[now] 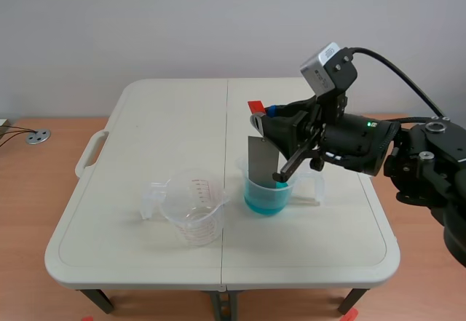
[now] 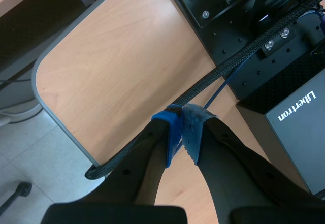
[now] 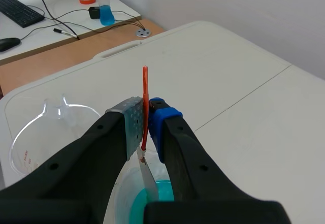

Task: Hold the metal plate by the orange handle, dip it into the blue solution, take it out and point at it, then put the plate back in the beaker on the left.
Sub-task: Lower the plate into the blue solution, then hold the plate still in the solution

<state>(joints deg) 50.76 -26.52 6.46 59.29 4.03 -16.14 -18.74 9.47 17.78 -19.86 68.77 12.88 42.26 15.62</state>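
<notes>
Right gripper [image 1: 268, 116] clamped on orange handle [image 1: 255, 106], one pad on either side of thin tab. Metal plate [image 1: 259, 157] hangs upright below. Grip high on handle leaves fingers clear of liquid.

Plate's lower end inside right-hand beaker [image 1: 280, 190], at or just in blue solution [image 1: 263, 201]; depth unclear.

Empty beaker [image 1: 191, 208] stands just beside it to left, handy for return. Both on white table [image 1: 160, 117].

Left gripper [image 2: 183, 127] closed on nothing, pads touching, off table over wooden desk [image 2: 117, 56]; probably free for pointing step.

Grey metal plate [image 1: 259, 159], orange handle [image 1: 255, 106] up — upright, tip inside blue-soln beaker [image 1: 249, 190]
</notes>
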